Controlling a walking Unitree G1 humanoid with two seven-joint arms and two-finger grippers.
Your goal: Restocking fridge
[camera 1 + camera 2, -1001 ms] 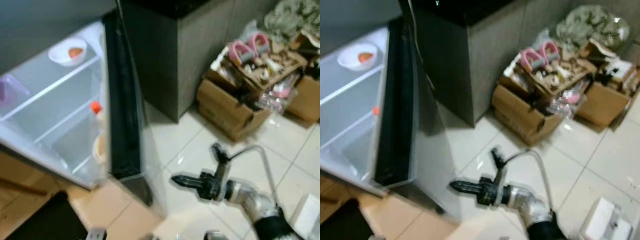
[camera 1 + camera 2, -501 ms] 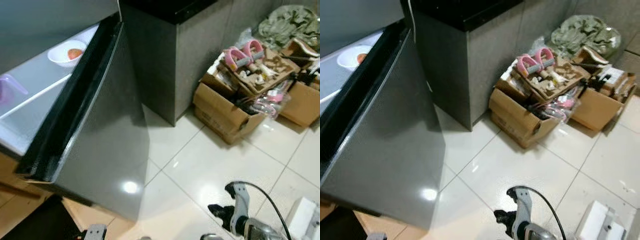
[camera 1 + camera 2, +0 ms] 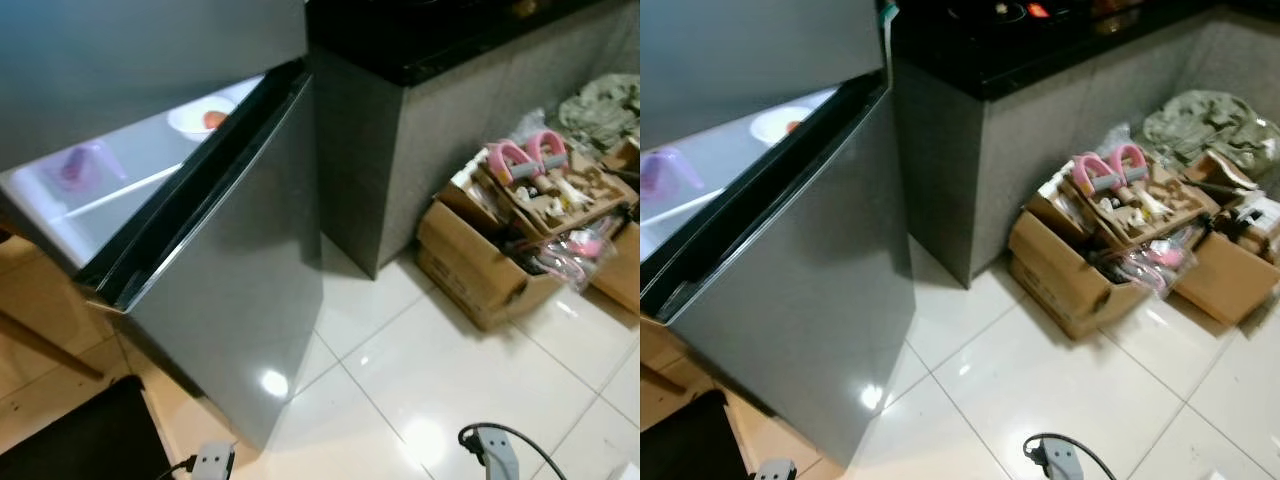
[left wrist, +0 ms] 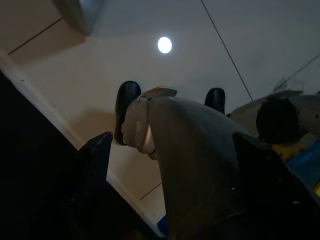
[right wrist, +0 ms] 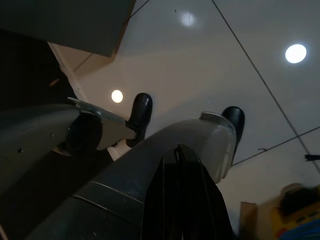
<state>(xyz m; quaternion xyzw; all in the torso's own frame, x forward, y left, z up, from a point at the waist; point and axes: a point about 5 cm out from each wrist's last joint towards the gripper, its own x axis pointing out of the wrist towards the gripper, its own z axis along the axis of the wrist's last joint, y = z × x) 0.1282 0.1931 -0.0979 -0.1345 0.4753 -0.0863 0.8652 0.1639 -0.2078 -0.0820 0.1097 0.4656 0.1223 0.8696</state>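
The fridge's grey steel door [image 3: 235,270] stands partly open, with a lit strip of the inside showing past its black edge. On the shelf in there sit a white bowl [image 3: 203,117] holding something orange and a purple cup [image 3: 74,166]. Both arms hang low beside my legs. In the left wrist view my left gripper [image 4: 171,139] is open, with its fingers [image 4: 96,155] wide apart over my own leg and feet. In the right wrist view my right gripper [image 5: 181,153] is shut and holds nothing. Its cable loop [image 3: 1065,455] peeks in at the bottom of the right eye view.
A dark-topped grey counter [image 3: 1040,130] stands right beside the fridge. Open cardboard boxes [image 3: 1080,260] full of clutter, with pink handles [image 3: 1105,170] on top, line the counter's foot. White glossy tiles [image 3: 470,380] cover the floor ahead, and a black mat [image 3: 80,440] lies at bottom left.
The fridge door has swung from wide open to partly open. My right arm, stretched out a second ago, has dropped mostly out of the eye views. The camera has shifted.
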